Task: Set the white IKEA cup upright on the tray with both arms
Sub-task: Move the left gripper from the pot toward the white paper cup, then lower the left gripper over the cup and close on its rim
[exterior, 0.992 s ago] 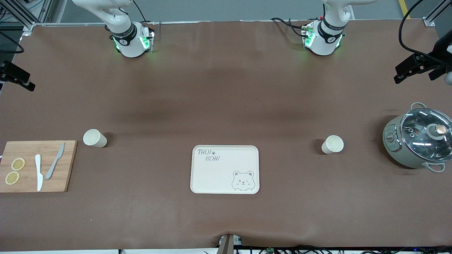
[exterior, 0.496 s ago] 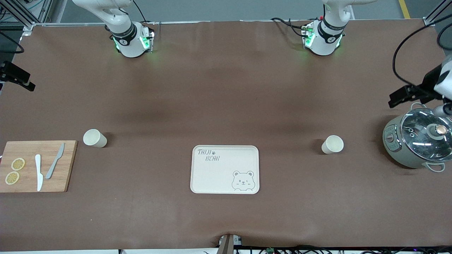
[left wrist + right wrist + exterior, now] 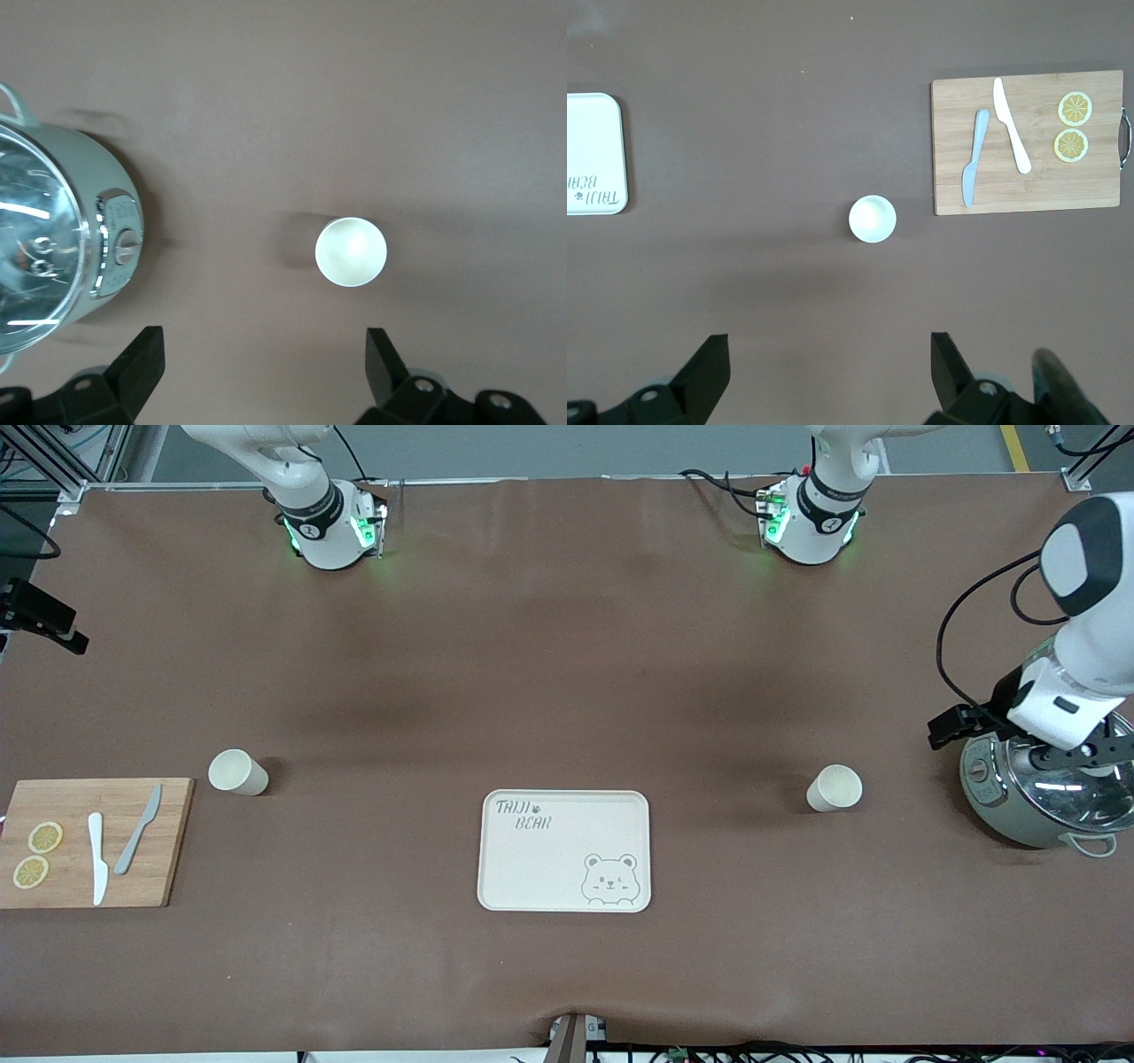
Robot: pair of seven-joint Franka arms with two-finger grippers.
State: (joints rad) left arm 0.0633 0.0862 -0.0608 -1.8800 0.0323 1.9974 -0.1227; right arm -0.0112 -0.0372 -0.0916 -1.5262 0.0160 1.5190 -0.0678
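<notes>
The tray (image 3: 564,850) lies mid-counter between two upright cups (image 3: 237,771) (image 3: 834,787); cutting board (image 3: 93,841) at the right arm's end, cooker (image 3: 1045,797) at the left arm's

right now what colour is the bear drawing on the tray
Grey, on the cream-white tray; clearest in the front view.

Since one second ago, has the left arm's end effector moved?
Yes. The left end effector has come down toward the front camera and now hangs over the pot; earlier it was above the bare table.
</notes>
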